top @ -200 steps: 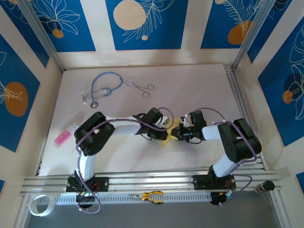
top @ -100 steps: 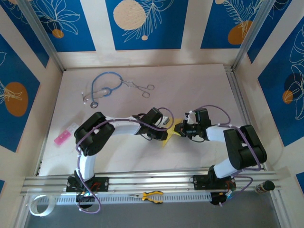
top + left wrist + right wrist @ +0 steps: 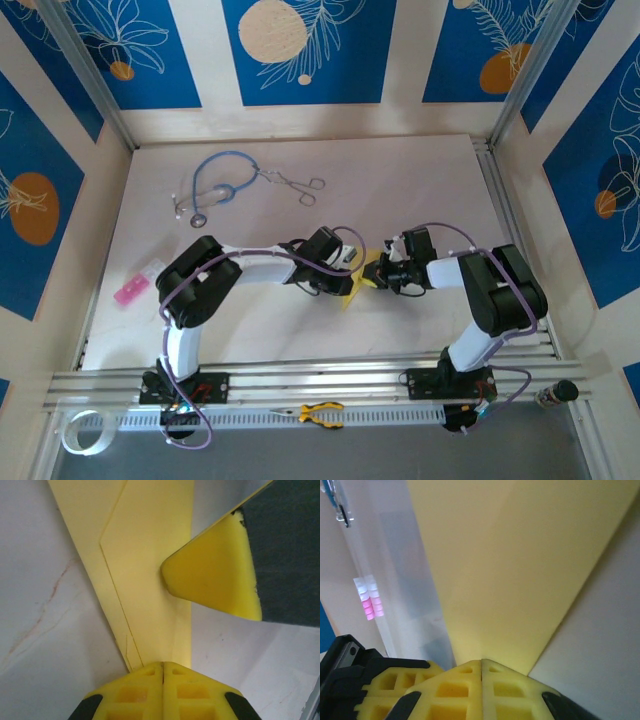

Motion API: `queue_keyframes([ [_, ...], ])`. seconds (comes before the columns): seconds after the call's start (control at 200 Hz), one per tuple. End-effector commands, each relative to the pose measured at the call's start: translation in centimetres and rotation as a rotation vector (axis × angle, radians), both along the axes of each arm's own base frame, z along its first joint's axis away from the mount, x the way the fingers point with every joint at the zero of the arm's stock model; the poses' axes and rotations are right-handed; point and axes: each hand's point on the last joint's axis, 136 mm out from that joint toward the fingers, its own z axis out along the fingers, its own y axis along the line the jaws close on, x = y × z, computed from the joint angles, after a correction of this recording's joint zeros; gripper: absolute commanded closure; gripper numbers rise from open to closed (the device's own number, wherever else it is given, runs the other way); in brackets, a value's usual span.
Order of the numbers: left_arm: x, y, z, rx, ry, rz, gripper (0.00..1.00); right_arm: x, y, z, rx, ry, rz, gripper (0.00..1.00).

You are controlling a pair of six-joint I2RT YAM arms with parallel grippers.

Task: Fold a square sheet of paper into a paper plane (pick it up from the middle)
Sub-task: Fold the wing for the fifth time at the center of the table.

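The pale-yellow paper [image 3: 349, 293], folded into a narrow pointed shape with layered creases, lies on the table between my two grippers. My left gripper [image 3: 351, 272] is shut, its tips down on the narrow end of the paper [image 3: 150, 555]. My right gripper [image 3: 377, 277] is shut too, its tips at a narrow corner of the paper. In the left wrist view, one yellow right fingertip [image 3: 215, 575] touches the paper's right edge. Part of the paper is hidden under both gripper heads in the top view.
A blue stethoscope [image 3: 215, 185] and metal forceps [image 3: 296, 183] lie at the back of the table. A small pink object [image 3: 128, 291] sits at the left edge. Yellow-handled pliers [image 3: 320, 412] and a tape roll [image 3: 80, 432] lie in front of the rail.
The right arm swung its elbow out to the right and back, and its gripper shifted slightly along the paper. The left arm and the paper stayed where they were.
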Motion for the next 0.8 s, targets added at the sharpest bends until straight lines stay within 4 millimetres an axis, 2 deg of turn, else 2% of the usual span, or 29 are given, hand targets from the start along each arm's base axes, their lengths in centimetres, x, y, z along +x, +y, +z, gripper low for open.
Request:
queue_keyframes([
  [0.0, -4.2, 4.0, -4.8, 0.204, 0.142, -0.015, 1.00, -1.1, -1.0, -2.4, -0.085, 0.083, -0.024, 1.00],
  [0.115, -4.2, 3.9, -4.7, 0.203, 0.142, -0.018, 1.00, -1.0, -0.9, -2.1, -0.095, 0.072, -0.018, 1.00],
  [0.34, -4.2, 4.0, -4.7, 0.205, 0.139, -0.018, 1.00, 0.3, 0.3, 1.6, -0.036, -0.027, 0.014, 1.00],
  [0.45, -4.1, 3.9, -4.7, 0.204, 0.137, -0.013, 1.00, 0.6, 1.0, 2.4, -0.014, -0.044, 0.037, 1.00],
  [0.575, -4.0, 3.8, -4.6, 0.201, 0.136, -0.015, 1.00, 0.4, 1.6, 1.6, -0.026, -0.023, 0.055, 1.00],
  [0.795, -3.9, 3.6, -4.0, 0.192, 0.131, -0.015, 1.00, -1.1, 0.5, -2.2, -0.124, 0.071, 0.010, 1.00],
])
